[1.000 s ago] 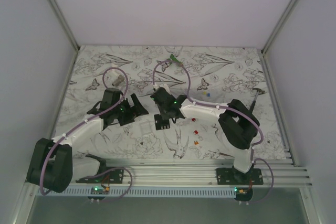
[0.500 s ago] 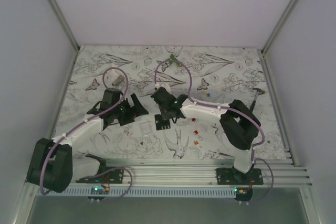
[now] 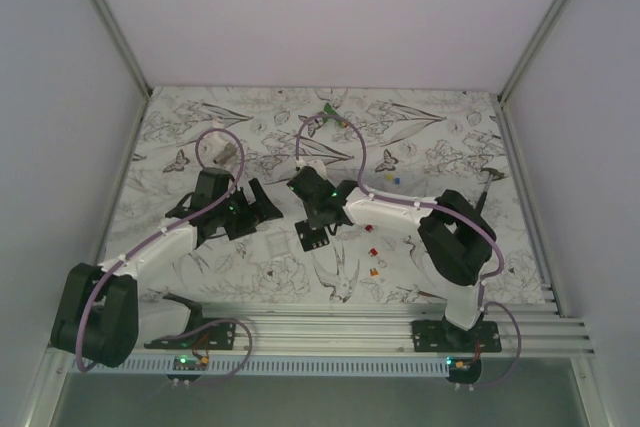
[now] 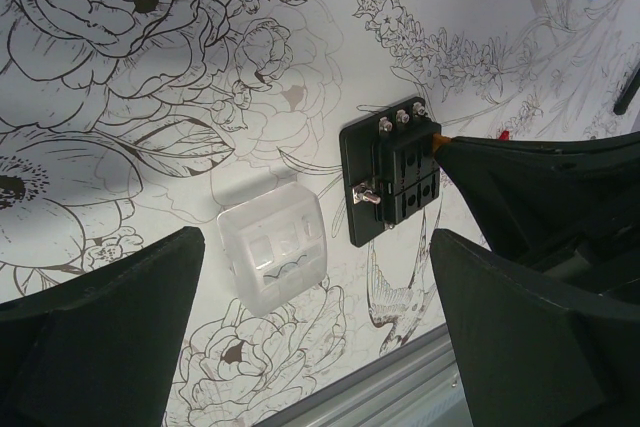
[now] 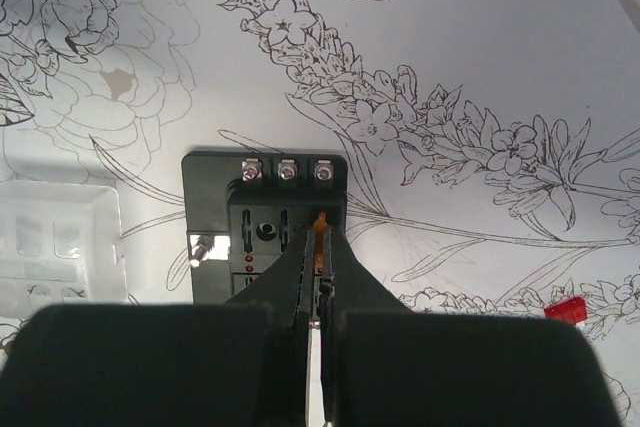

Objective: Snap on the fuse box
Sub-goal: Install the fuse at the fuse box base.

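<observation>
At the right-hand slots of the fuse box, the right gripper is clenched on a thin orange fuse. The box lies flat on the flowered table, three screws along its far edge, with a clear cover just beside it. A red fuse lies apart. The left gripper hangs released, jaws wide, above box and cover.

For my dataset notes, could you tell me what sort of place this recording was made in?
Likely an enclosed robot test booth: plain white walls, a flower-printed table cover, two arms bolted to an aluminium rail.
</observation>
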